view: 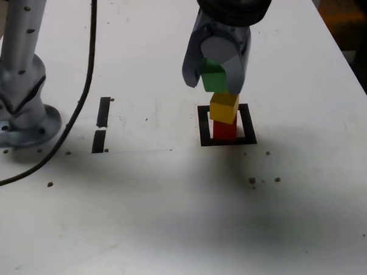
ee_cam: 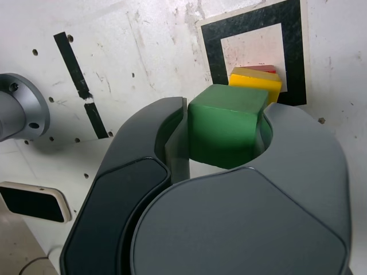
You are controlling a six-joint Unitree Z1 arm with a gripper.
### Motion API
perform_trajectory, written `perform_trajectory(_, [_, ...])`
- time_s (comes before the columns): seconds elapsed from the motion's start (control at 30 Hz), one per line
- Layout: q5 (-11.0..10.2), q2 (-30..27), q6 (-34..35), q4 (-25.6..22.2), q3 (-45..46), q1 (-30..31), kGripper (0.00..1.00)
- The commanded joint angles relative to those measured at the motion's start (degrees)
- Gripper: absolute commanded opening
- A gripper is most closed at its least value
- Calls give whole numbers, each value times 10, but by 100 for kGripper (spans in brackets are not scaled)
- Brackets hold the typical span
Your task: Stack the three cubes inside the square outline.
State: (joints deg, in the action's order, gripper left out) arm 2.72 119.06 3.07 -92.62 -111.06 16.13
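The end effector (view: pixel 214 86) pinches the green cube (view: pixel 214 76) tight, maybe to put it on top. The yellow cube (view: pixel 223 108) sits on the red cube (view: pixel 224 131), inside the black square (view: pixel 204 129).

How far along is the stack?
Done: the matte red cube sits inside the black square outline, with the yellow cube on it, slightly twisted. In hand: the green cube, between the gripper's jaws, over the yellow; contact unclear. Left: apparently just seating it, releasing and backing away.
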Motion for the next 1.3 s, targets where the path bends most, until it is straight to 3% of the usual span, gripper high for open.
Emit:
perform_trajectory(0.0, [4,-2,-3,-14,1,1,22])
perform_trajectory(0.63, [8,35,-25,-13,-18,-4,24])
perform_trajectory(0.8, [6,35,-25,-13,-16,-4,42])
perform_trajectory(0.93, [8,33,-25,-13,-13,-4,73])
perform_trajectory(1.0, [10,33,-25,-13,-13,-4,82])
perform_trajectory(1.1, [13,35,-25,-13,-13,-4,90])
perform_trajectory(1.27, [13,31,-24,-13,-12,-4,94])
